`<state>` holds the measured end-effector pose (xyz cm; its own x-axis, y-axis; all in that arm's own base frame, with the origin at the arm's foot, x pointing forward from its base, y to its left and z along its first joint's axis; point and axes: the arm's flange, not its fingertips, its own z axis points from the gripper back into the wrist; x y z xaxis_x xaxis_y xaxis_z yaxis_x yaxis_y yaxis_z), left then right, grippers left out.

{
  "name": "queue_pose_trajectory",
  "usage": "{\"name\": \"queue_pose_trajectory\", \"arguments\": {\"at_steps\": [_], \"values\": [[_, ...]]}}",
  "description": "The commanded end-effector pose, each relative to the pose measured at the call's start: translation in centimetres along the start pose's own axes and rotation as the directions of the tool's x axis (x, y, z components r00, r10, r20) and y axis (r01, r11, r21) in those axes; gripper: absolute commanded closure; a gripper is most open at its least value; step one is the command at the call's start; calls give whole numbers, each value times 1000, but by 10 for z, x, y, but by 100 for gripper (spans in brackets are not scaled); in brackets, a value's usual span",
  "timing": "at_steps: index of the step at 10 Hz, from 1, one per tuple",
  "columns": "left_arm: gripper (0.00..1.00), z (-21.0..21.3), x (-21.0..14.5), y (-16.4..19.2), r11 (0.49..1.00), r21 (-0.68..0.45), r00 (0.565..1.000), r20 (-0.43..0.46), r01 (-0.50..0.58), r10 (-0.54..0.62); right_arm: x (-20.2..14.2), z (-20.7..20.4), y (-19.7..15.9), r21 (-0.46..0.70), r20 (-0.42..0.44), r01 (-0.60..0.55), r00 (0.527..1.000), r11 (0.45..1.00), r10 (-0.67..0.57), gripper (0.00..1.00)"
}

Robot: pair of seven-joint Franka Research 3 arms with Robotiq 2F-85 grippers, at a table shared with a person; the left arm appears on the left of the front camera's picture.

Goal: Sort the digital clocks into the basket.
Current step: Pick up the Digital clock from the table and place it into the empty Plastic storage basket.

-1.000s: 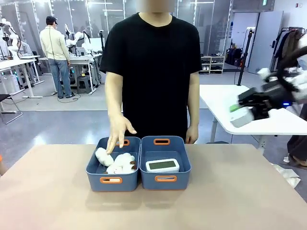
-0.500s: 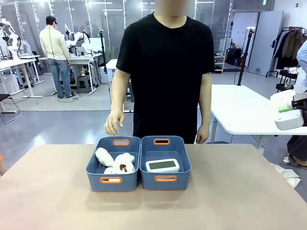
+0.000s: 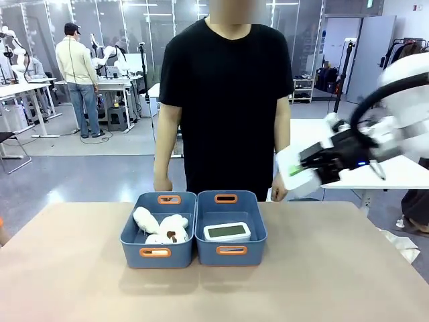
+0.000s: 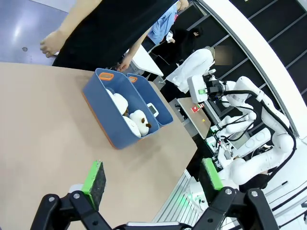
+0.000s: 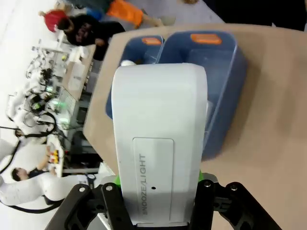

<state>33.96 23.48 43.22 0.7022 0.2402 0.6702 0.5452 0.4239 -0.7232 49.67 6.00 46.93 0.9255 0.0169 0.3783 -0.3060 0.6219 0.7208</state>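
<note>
The right tool (image 3: 303, 169) is clamped on one white digital clock (image 5: 160, 139) above the desk's (image 3: 335, 268) right side — the other clock (image 3: 227, 231) lies in the right-hand basket (image 3: 231, 251) — while the left tool (image 4: 153, 179) stands apart.

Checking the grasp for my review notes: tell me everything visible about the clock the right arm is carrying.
The digital clock is a white, smooth plastic box with rounded edges. Its upturned side carries a recessed panel printed SNOOZE/LIGHT. The right gripper has its jaws shut on it, green pads against its sides. In the front view it hangs in the air, tilted, right of the basket and above table level, touching nothing else.
</note>
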Motion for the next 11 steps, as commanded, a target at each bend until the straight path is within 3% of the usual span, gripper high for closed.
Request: {"name": "queue_pose_trajectory", "arguments": {"at_steps": [1,4,6,11], "values": [[0,1,3,-3,1000,6,1000,4,-14,14,11,-37,15,-112,-44,25,999,993,-30,53],[0,1,3,-3,1000,6,1000,4,-14,14,-2,-134,53,-274,-114,11,993,962,-43,53],[0,1,3,-3,1000,6,1000,4,-14,14,-8,-170,51,-277,-165,-7,985,961,-40,53],[0,1,3,-3,1000,6,1000,4,-14,14,2,-191,22,-336,-120,28,990,941,-73,53]]}}
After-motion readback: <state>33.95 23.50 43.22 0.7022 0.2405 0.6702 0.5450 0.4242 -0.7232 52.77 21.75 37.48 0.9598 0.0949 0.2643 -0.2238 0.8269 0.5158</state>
